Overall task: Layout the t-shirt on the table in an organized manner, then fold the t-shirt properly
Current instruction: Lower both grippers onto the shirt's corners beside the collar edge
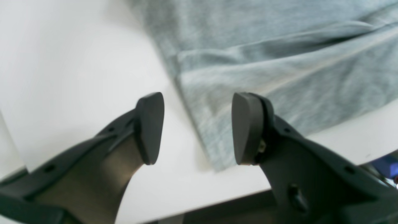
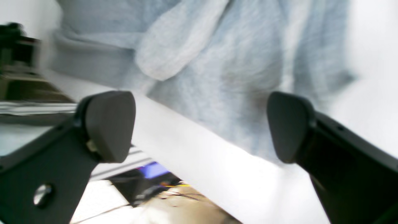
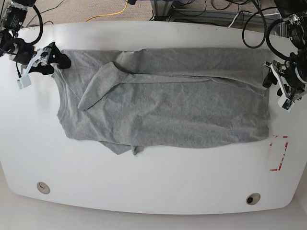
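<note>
The grey t-shirt (image 3: 168,100) lies spread sideways across the white table (image 3: 153,177), wrinkled, with one sleeve (image 3: 98,86) folded onto the body. My right gripper (image 3: 56,58) hovers at the shirt's far-left corner, open wide. In the right wrist view this gripper (image 2: 199,127) has nothing between its fingers, and the t-shirt (image 2: 217,62) lies beyond them near the table (image 2: 202,161) edge. My left gripper (image 3: 269,76) is at the shirt's far-right corner. In the left wrist view this gripper (image 1: 197,127) is open over the corner of the t-shirt (image 1: 264,62), not pinching it.
A red dashed marking (image 3: 278,153) lies on the table at the right, near the shirt's edge. Two round grommet holes (image 3: 43,187) (image 3: 253,198) sit near the front edge. Cables (image 3: 240,14) run behind the far edge.
</note>
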### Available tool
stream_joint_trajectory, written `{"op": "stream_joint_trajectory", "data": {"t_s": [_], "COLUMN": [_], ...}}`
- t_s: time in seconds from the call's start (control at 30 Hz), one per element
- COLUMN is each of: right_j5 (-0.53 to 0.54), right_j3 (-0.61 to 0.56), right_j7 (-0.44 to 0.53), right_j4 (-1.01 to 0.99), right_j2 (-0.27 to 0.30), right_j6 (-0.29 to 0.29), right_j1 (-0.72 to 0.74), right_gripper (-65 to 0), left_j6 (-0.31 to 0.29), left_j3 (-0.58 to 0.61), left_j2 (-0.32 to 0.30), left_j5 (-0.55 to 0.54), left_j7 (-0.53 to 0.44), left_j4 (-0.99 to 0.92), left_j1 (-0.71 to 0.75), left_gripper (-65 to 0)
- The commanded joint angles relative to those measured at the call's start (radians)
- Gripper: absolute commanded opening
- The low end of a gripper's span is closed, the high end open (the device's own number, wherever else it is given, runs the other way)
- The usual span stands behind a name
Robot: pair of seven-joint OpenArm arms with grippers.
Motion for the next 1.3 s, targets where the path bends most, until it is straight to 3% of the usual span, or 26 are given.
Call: {"op": "stream_joint_trajectory", "data": {"t_s": [0.0, 0.37, 0.7, 0.97, 1.27], "right_j5": [-0.057, -0.509, -0.844, -0.980, -0.985], "right_j3": [0.039, 0.004, -0.099, -0.108, -0.102], "right_j7": [0.018, 0.089, 0.227, 0.287, 0.364], "right_j4": [0.095, 0.250, 0.242, 0.187, 0.035], "right_j2": [0.025, -0.047, -0.153, -0.222, -0.227], "right_j6": [0.001, 0.001, 0.001, 0.001, 0.001], "right_j1": [0.008, 0.046, 0.066, 0.085, 0.106], "right_gripper": [0.0, 0.0, 0.0, 0.0, 0.0], "left_j6": [-0.001, -0.001, -0.001, -0.001, -0.001], "left_j3": [-0.009, -0.011, -0.046, -0.098, -0.153], "left_j2": [-0.003, 0.018, 0.018, 0.018, 0.018], "left_j5": [-0.010, -0.004, -0.007, -0.010, -0.012], "left_j7": [-0.065, -0.275, -0.304, -0.298, -0.298], "left_j4": [0.041, 0.050, 0.050, 0.050, 0.050], "left_j1": [0.019, 0.064, 0.064, 0.064, 0.117], "left_gripper": [-32.5, -32.5, -32.5, -32.5, -32.5]}}
